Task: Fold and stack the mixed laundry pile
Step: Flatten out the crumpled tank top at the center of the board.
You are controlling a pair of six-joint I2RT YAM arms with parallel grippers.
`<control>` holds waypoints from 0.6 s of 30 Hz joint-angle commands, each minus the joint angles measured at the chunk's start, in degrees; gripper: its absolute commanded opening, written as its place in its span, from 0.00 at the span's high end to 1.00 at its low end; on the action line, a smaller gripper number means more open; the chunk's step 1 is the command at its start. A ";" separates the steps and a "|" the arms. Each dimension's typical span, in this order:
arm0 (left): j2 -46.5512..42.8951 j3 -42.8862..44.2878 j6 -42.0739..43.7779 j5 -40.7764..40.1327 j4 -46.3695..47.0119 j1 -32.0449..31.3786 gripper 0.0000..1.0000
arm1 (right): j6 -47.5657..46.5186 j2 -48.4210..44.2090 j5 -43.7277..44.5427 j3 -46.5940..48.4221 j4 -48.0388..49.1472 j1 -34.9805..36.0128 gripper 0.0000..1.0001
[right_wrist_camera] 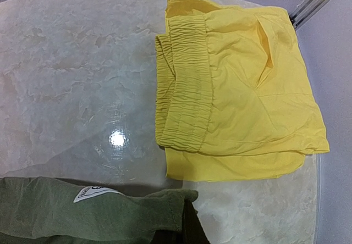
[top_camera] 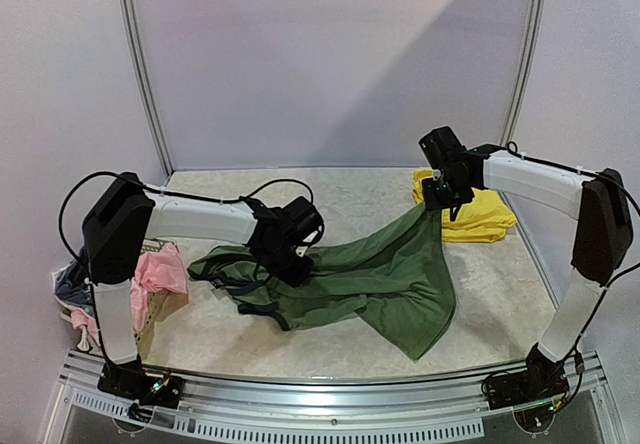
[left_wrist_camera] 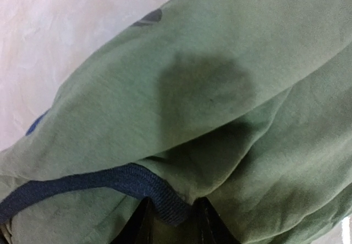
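Olive-green top (top_camera: 390, 274) hangs stretched between two arms: the right jaws are clamped shut on its hem corner near the white patch (right_wrist_camera: 93, 193), holding it off the desk (top_camera: 340, 199) beside the folded yellow shorts (top_camera: 480, 214). The left jaws sit either side of the navy-trimmed edge (left_wrist_camera: 110, 181), though whether they pinch it cannot be told. The top's body sags across mid-desk. A clean fold likely needs the left grip made firm, then both ends drawn taut and level. A pink piece (top_camera: 160, 269) lies at far left.
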 commanded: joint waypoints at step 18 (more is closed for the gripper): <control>-18.96 -3.98 0.07 -12.93 0.08 1.63 1.00 | -1.24 -2.72 -1.10 4.39 -2.78 -0.28 1.00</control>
